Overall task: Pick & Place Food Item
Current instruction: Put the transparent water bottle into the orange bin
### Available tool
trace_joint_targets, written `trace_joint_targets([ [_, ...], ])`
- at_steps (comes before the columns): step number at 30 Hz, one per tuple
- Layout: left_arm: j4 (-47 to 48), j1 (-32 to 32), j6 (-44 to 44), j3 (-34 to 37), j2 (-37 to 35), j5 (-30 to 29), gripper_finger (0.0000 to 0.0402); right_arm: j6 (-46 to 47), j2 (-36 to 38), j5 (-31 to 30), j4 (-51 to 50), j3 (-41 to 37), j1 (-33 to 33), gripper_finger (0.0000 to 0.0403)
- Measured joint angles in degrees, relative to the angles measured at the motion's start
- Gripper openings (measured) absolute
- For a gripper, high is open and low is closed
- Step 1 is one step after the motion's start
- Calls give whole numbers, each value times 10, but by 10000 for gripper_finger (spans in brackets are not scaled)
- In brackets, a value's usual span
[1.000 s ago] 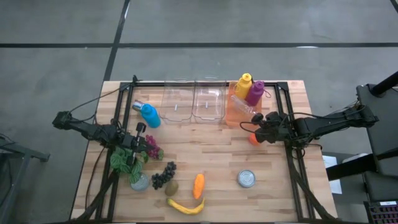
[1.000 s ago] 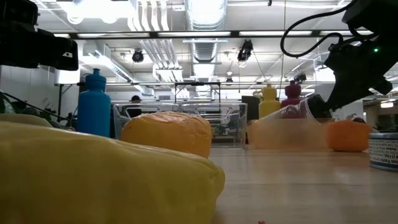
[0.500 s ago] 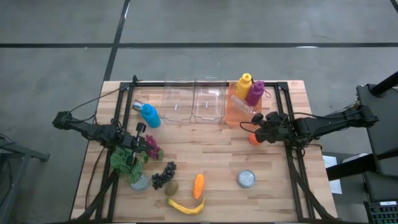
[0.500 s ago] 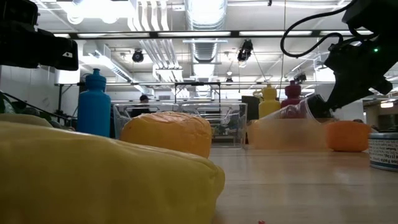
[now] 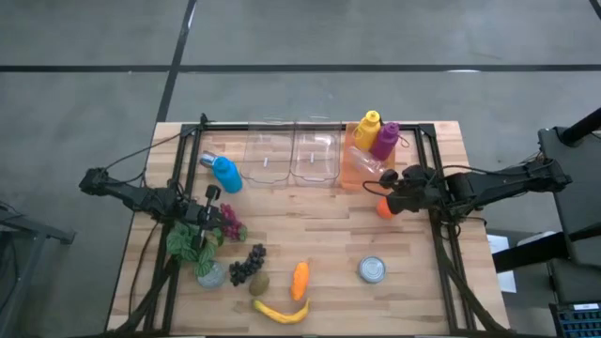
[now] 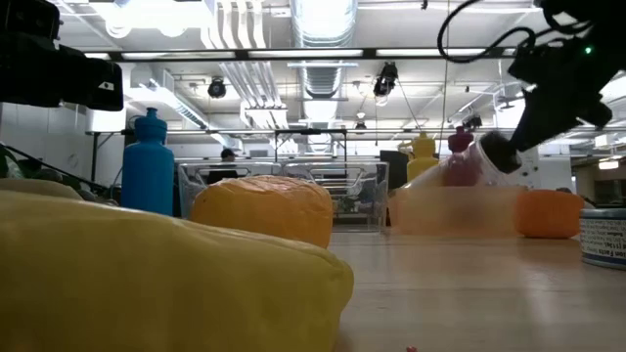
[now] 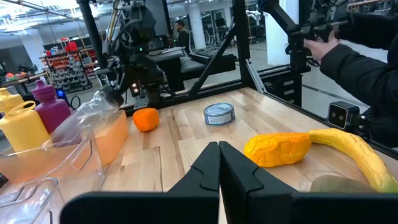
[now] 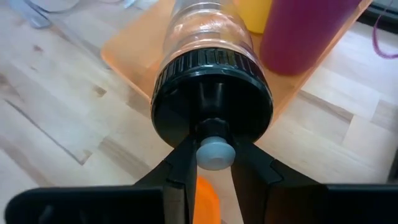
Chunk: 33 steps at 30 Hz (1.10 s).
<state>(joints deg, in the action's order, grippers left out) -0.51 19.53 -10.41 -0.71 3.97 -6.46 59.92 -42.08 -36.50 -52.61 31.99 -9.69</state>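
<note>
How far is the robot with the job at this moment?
Done: a yellow bottle and a purple bottle stand in the orange bin. In hand: the right gripper grips the cap nub of a clear plastic bottle, tilted over that bin. Left: the food on the wooden table, including orange fruit and banana; left gripper waits shut.

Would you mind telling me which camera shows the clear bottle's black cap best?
The right wrist view: the black cap fills the picture, with the right gripper shut on its knob. The low view shows it small, from the side; the high and left wrist views barely show it.

Grey concrete floor, ceiling ducts, bright strip lights
</note>
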Motion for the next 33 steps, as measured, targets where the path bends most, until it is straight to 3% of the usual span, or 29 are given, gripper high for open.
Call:
trace_joint_targets([
  [14,0,0,0,0,0,0,1,30,-34,124,-199,189,1,69],
  [19,0,0,0,0,0,0,1,49,-68,135,-278,270,20,69],
  [25,0,0,0,0,0,0,1,-6,-126,196,-328,360,87,69],
  [33,0,0,0,0,0,0,1,-154,-224,306,-374,460,231,69],
])
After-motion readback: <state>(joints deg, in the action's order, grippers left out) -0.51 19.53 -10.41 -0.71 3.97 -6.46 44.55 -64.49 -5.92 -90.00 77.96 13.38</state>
